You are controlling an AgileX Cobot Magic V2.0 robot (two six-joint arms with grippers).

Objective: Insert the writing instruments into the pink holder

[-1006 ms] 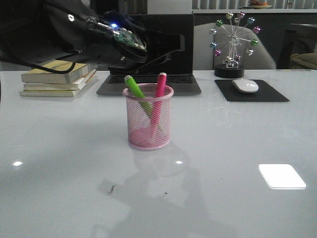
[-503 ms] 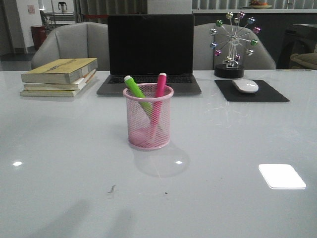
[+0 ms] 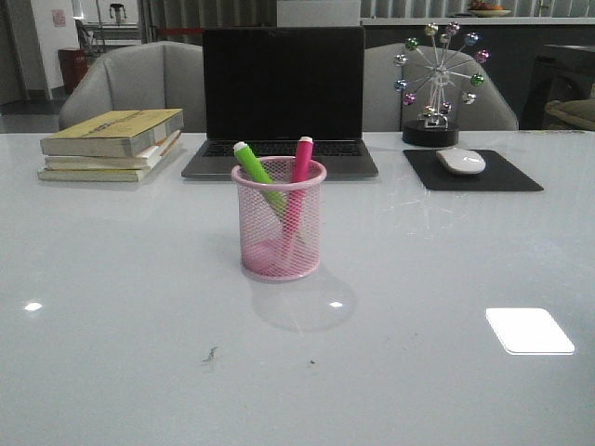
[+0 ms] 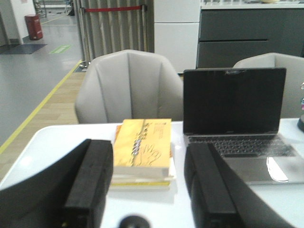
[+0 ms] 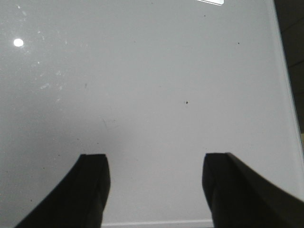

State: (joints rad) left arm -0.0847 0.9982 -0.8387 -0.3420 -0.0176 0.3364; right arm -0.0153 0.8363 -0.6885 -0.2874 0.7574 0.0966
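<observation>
- My left tool (image 4: 149, 185) is released, its two black fingers (image 4: 90, 183) standing well apart with nothing between them; its wrist camera looks level across the counter (image 4: 47, 142) toward a stack of books (image 4: 142, 152) and an open laptop (image 4: 235, 118) with a dark screen.
- My right tool (image 5: 154, 190) is also released, fingers (image 5: 92, 187) spread wide, pointing down at a bare stretch of the white counter near its edge.
- Neither of my arms shows in the front view.
- The pink holder (image 3: 279, 223) stands upright on the counter, in front of the laptop.
- The green marker (image 3: 256, 172) sits inside the holder, leaning toward my left, its whitish cap poking above the rim.
- The pink marker (image 3: 299, 167) sits inside too, beside the green one and nearer upright, its cap also above the rim.
- The top book has a yellow cover with some print on it, too blurred for me to read.
- A white mouse (image 3: 460, 161) lies on a black mouse pad (image 3: 474, 172) to my right of the laptop, with a small Ferris-wheel ornament (image 3: 437, 84) just behind it.
- I can read no brand on the markers, the laptop or the holder.
</observation>
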